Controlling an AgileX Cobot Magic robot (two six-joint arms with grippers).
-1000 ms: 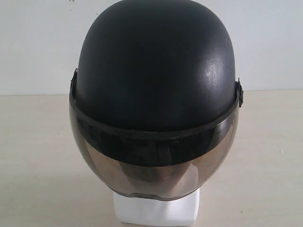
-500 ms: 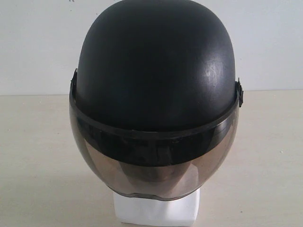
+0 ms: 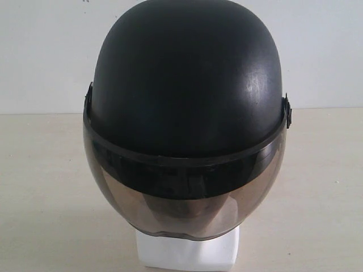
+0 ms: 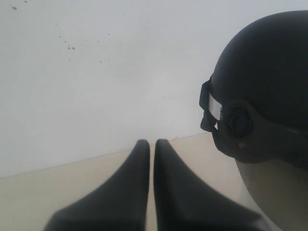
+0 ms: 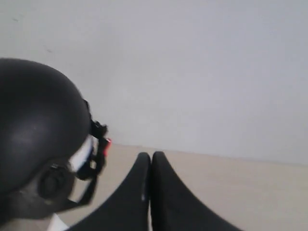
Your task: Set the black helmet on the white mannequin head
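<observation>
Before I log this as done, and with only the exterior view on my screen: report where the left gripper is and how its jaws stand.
Observer: The left gripper is shut and empty, beside the black helmet and not touching it.
Operator: Now give me the right one.
Observer: The right gripper is shut too, holding nothing, and stands apart from the helmet's other side.
Operator: Describe anything on the helmet's side that I can't see from the front.
Observer: The left wrist view shows a silvery strip on the black band at the shell's edge.
</observation>
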